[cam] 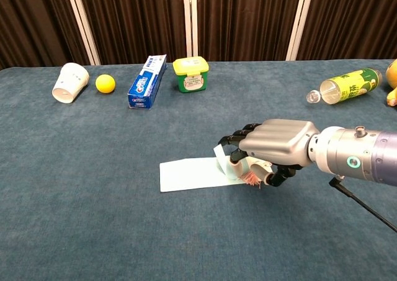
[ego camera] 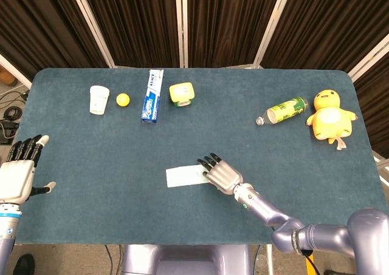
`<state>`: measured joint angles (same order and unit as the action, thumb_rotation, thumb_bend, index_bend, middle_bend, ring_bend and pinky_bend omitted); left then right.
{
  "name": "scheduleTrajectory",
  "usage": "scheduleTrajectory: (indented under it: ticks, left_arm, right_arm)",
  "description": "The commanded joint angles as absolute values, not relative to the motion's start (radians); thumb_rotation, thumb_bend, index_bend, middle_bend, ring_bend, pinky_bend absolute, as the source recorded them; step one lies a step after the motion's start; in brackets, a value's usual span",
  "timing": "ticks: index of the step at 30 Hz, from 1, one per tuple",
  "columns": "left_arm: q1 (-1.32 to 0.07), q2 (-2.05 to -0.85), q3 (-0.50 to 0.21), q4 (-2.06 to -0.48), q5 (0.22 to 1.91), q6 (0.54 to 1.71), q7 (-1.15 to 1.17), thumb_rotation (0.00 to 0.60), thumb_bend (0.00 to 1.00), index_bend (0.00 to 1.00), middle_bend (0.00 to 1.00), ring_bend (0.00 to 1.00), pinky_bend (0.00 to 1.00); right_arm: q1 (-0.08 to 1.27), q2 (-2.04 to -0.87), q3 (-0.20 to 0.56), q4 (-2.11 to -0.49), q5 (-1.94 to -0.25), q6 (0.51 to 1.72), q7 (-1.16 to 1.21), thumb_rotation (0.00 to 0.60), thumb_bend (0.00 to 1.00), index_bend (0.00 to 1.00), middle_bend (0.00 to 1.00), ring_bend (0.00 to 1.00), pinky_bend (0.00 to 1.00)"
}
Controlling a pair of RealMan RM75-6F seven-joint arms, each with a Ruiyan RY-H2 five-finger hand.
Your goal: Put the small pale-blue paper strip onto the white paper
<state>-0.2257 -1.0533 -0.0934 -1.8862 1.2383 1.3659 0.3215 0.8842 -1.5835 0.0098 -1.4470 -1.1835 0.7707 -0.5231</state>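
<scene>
- The blue toothpaste box (cam: 147, 82), far left of centre, carries white lettering, too small to read.
- The green bottle (cam: 345, 86), far right, has an illegible label.
</scene>
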Motion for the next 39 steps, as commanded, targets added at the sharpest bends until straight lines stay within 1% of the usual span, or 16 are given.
scheduleTrajectory:
  ticks: [1,7,14,16,19,22,23,25,27,29,30,32,36,39]
  left_arm:
    - [-0.226,-1.053,-0.094,-1.887,1.238,1.366,0.321,0.600,0.00,0.00,0.00,0.00,0.00]
    - [-0.225,-1.051,-0.094,-1.886,1.238,1.366,0.318,0.600,0.00,0.00,0.00,0.00,0.00]
    - [-0.223,-1.049,-0.092,-1.888,1.243,1.370,0.317,0.600,0.00,0.00,0.00,0.00,0.00]
    - [-0.218,-1.047,-0.089,-1.891,1.248,1.375,0.316,0.600,0.00,0.00,0.00,0.00,0.00]
    - [-0.211,-1.045,-0.082,-1.891,1.258,1.380,0.310,0.600,0.00,0.00,0.00,0.00,0.00]
    - [-0.204,-1.044,-0.076,-1.887,1.268,1.388,0.305,0.600,0.00,0.00,0.00,0.00,0.00]
    - [-0.202,-1.044,-0.075,-1.886,1.270,1.390,0.304,0.600,0.00,0.00,0.00,0.00,0.00]
    - [-0.195,-1.044,-0.070,-1.885,1.279,1.397,0.298,0.600,0.00,0.00,0.00,0.00,0.00]
    - [-0.186,-1.045,-0.062,-1.882,1.290,1.407,0.295,0.600,0.00,0.00,0.00,0.00,0.00]
    - [-0.177,-1.046,-0.055,-1.879,1.300,1.416,0.293,0.600,0.00,0.00,0.00,0.00,0.00]
    - [-0.173,-1.047,-0.051,-1.878,1.304,1.420,0.291,0.600,0.00,0.00,0.00,0.00,0.00]
    - [-0.159,-1.050,-0.042,-1.871,1.319,1.437,0.286,0.600,0.00,0.00,0.00,0.00,0.00]
    - [-0.131,-1.056,-0.023,-1.853,1.353,1.468,0.265,0.600,0.00,0.00,0.00,0.00,0.00]
    - [-0.115,-1.056,-0.013,-1.841,1.376,1.486,0.249,0.600,0.00,0.00,0.00,0.00,0.00]
  right_arm:
    - [0.884,-1.587,0.011,-1.443,-1.183,0.770,-0.524,0.600,0.70,0.40,0.00,0.00,0.00]
    - [0.881,-1.568,0.038,-1.473,-1.205,0.805,-0.500,0.600,0.70,0.39,0.00,0.00,0.00]
    - [0.865,-1.472,0.081,-1.582,-1.252,0.878,-0.462,0.600,0.70,0.38,0.00,0.00,0.00]
    - [0.827,-1.398,0.088,-1.648,-1.284,0.951,-0.437,0.600,0.70,0.38,0.00,0.00,0.00]
    - [0.757,-1.303,0.062,-1.723,-1.339,1.042,-0.393,0.600,0.69,0.35,0.00,0.00,0.00]
    - [0.690,-1.243,0.034,-1.755,-1.377,1.123,-0.347,0.600,0.67,0.31,0.00,0.00,0.00]
    - [0.672,-1.230,0.027,-1.760,-1.385,1.143,-0.334,0.600,0.65,0.27,0.00,0.00,0.00]
    - [0.617,-1.196,0.006,-1.770,-1.405,1.203,-0.289,0.600,0.52,0.17,0.00,0.00,0.00]
    - [0.562,-1.172,-0.015,-1.769,-1.419,1.260,-0.244,0.600,0.24,0.04,0.00,0.00,0.00]
    - [0.518,-1.155,-0.031,-1.769,-1.422,1.299,-0.208,0.600,0.07,0.00,0.00,0.00,0.00]
    - [0.495,-1.147,-0.040,-1.770,-1.417,1.317,-0.189,0.600,0.02,0.00,0.00,0.00,0.00]
    - [0.442,-1.130,-0.063,-1.771,-1.421,1.364,-0.150,0.600,0.00,0.00,0.00,0.00,0.00]
    - [0.346,-1.118,-0.099,-1.747,-1.445,1.449,-0.114,0.600,0.00,0.00,0.00,0.00,0.00]
    - [0.296,-1.125,-0.111,-1.715,-1.472,1.500,-0.111,0.600,0.00,0.00,0.00,0.00,0.00]
